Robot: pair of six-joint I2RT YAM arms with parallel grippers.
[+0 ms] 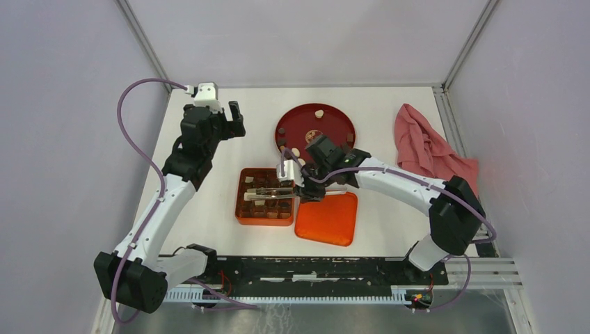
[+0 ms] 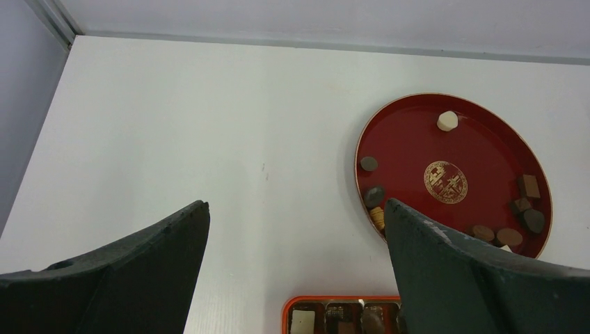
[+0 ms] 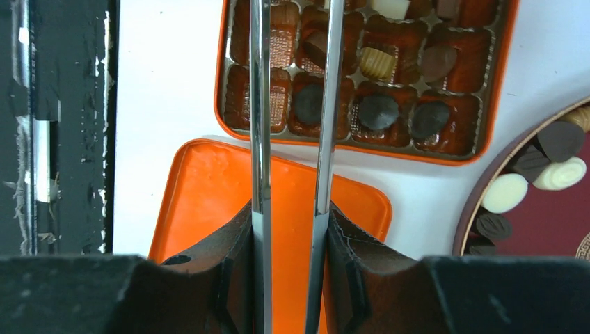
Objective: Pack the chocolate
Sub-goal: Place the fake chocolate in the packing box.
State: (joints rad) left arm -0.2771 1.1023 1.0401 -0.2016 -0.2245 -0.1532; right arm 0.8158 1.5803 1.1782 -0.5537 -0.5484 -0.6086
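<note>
Right gripper clenches slim steel tongs; beyond its jaws, their tips may dislodge small brown chocolates seated in the orange plastic tray. Left gripper gapes, empty.

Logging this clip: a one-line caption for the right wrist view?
Slim metal tongs, clamped in the right jaws, reach over the orange compartmented chocolate box, orange lid alongside.

The left arm rises from the lower left of the top view with its elbow bent. The left gripper sits in the upper left, its fingers spread wide with nothing between them. The right arm reaches from the lower right toward the centre. The right gripper points left, clamped on tongs.
</note>
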